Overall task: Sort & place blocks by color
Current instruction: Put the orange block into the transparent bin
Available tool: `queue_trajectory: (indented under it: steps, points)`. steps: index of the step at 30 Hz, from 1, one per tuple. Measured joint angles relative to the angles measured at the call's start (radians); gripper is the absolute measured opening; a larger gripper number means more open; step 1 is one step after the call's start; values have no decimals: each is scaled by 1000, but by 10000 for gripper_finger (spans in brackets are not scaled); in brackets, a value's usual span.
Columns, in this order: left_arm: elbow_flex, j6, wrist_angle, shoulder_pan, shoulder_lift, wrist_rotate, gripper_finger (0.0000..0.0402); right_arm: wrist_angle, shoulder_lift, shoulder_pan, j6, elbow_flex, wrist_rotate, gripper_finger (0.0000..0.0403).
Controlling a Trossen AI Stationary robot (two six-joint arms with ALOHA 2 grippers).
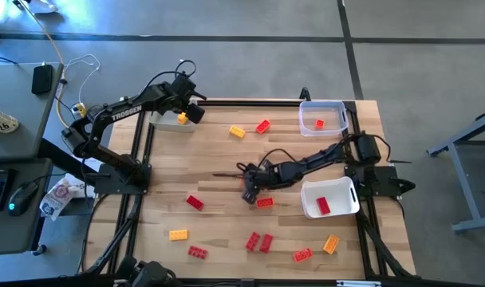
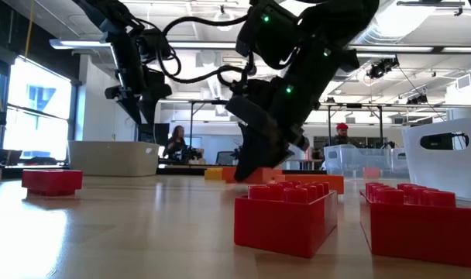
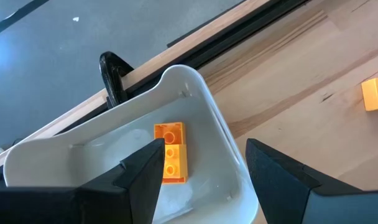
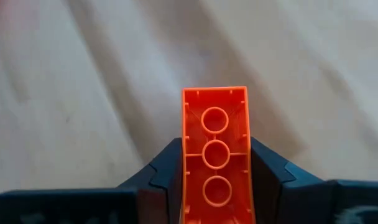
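Your right tool [image 4: 215,186]: clamped on one orange-red block [image 4: 215,149], mid-tabletop [image 1: 218,167]. Your left tool [image 3: 201,168]: fingers apart over a white tray [image 3: 226,143] holding two yellow-orange blocks [image 3: 171,152].

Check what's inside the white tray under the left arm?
Two yellow-orange blocks lie in the white tray, below the open left gripper. The fingers hide the tray's near part.

Bare table [image 1: 218,155] between scattered blocks [image 1: 259,241]
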Motion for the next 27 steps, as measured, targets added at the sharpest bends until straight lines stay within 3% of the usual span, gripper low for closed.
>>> queue_trajectory:
  steps: [11, 27]
  points:
    - [0, 10, -6, -54, 0, 0, 211, -115, -97, -131, -141, 1, 41, 109]
    - [0, 18, 25, -165, 0, -1, 211, -355, -243, -369, -303, 2, 317, 109]
